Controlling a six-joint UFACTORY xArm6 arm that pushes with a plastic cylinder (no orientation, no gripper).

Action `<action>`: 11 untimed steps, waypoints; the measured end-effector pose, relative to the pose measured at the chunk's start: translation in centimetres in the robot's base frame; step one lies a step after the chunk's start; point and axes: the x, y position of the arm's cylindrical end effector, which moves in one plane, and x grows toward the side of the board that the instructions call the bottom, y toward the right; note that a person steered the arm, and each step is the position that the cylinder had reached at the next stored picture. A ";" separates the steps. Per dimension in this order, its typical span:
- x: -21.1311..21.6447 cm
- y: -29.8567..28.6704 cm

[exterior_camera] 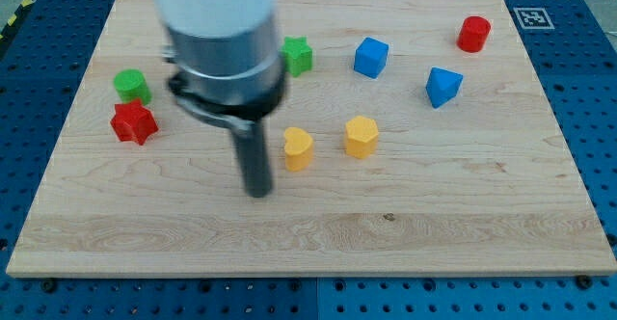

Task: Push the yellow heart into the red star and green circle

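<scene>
The yellow heart (298, 148) lies near the middle of the wooden board. The red star (133, 122) sits at the view's left, with the green circle (131, 85) just above it, the two almost touching. My tip (257, 192) rests on the board just left of and slightly below the yellow heart, a small gap between them. The rod and arm body rise above it and hide part of the board behind.
A yellow hexagon (361, 136) lies right of the heart. A green star (298, 55) sits by the arm. A blue cube (370, 57) and a blue block (442, 86) lie right of centre. A red cylinder (473, 34) stands at top right. Board edge (308, 270) runs along the bottom.
</scene>
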 end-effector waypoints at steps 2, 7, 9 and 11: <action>-3.0 3.3; -9.8 2.1; -9.9 -6.0; -13.2 -6.5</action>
